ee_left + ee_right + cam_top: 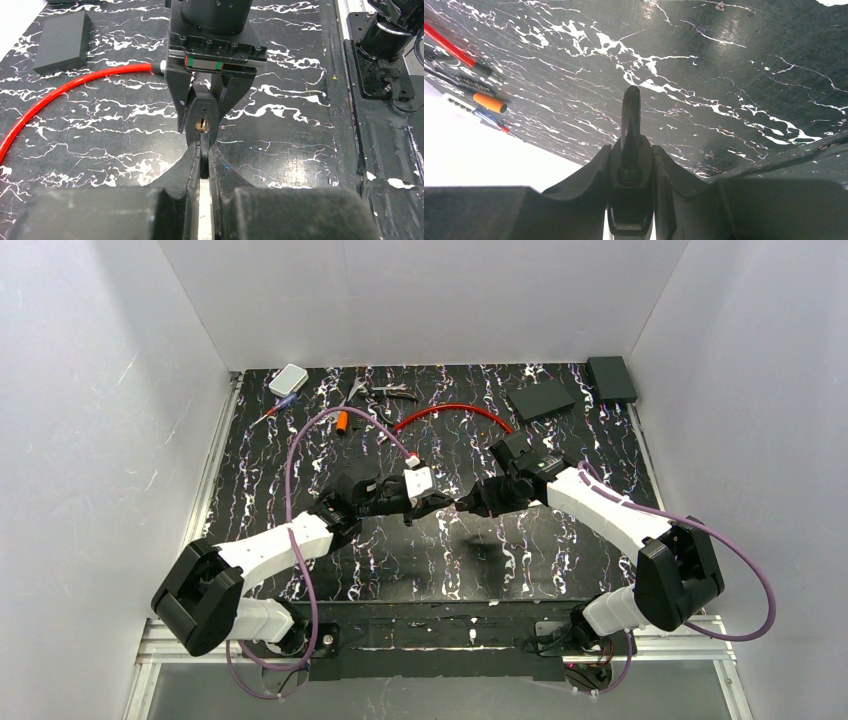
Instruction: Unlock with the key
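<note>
My left gripper point(441, 502) is shut on the key point(204, 159), whose thin dark head sits edge-on between the fingers. The key's tip is at the brass keyhole point(201, 124) of the black padlock point(202, 112), and I cannot tell how deep it sits. My right gripper point(478, 499) is shut on the padlock and holds it above the table, facing the left gripper. In the right wrist view the padlock body point(630, 172) is clamped between the fingers and its shackle point(630, 112) sticks out ahead. In the top view the two grippers meet at mid-table.
A red cable point(450, 412) curves across the back of the marbled table point(520, 550). Two black boxes point(540, 400) point(611, 378) lie at the back right. A white box point(288, 380), an orange-handled tool point(343, 421) and small metal tools point(385, 392) lie at the back left.
</note>
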`<state>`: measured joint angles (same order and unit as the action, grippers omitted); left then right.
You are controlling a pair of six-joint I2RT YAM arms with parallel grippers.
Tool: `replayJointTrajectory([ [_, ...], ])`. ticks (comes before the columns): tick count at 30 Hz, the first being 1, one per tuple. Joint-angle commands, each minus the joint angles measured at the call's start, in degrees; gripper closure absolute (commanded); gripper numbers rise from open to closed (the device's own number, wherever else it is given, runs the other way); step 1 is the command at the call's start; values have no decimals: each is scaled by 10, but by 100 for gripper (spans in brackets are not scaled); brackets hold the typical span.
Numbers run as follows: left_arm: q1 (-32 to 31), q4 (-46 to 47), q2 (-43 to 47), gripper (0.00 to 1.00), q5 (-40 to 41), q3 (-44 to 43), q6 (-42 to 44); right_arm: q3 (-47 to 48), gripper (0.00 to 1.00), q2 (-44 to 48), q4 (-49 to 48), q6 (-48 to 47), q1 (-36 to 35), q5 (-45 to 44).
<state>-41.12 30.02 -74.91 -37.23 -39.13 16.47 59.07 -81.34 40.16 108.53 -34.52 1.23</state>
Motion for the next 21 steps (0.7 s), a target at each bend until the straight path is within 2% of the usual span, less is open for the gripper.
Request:
replayJointTrajectory([
  [1,-6,11,-7,100,3,1,9,7,99,29,-19,19,-2,-3],
  [21,-7,11,-27,100,39,-7,10,-4,99,12,-52,15,-8,31],
])
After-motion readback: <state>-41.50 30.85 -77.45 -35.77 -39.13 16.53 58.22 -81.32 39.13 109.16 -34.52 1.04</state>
